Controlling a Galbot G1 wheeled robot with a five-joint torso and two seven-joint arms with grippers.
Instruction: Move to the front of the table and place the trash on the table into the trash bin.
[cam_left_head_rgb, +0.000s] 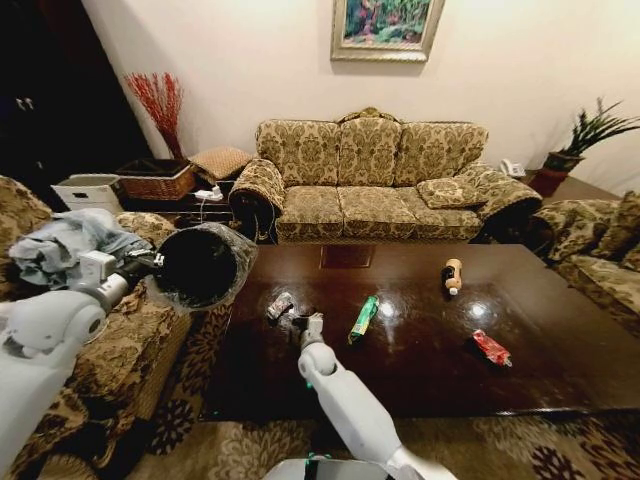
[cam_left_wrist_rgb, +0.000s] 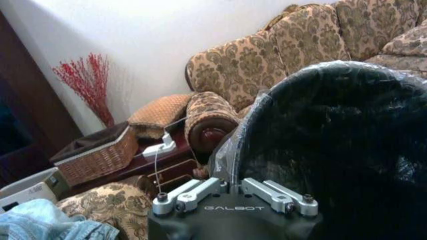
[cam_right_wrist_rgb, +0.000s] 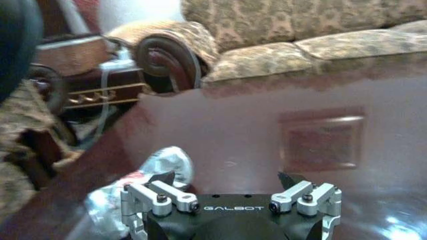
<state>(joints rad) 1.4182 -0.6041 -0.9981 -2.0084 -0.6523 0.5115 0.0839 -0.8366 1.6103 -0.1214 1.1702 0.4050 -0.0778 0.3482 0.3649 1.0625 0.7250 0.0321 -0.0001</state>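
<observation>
right gripper: jaws spread wide, nothing held; positioned low over the near-left part of the table, just beside the crumpled silver-dark wrapper. In the right wrist view that wrapper is seen at one finger's side, not between the fingers.
left gripper: clenched on the rim of the small round black trash bin with crinkly clear liner; bin is held tipped on its side, mouth facing the robot, raised off the floor just left of the table's left edge.
table: large dark brown glossy wooden coffee table is directly in front of the robot, so the approach is judged done.
trash on table: four pieces counted, all well apart from the bin. Silver-dark wrapper at near left; green tube-like wrapper just right of it, near centre; small brown-orange bottle farther back, right of centre; red wrapper near right.
bin contents: interior is dark, cannot be told.
progress: early. Drive judged finished, bin in hand; no piece grasped yet.
remaining: all four pieces to be picked and dropped in, silver-dark wrapper judged first given the gripper's position.
</observation>
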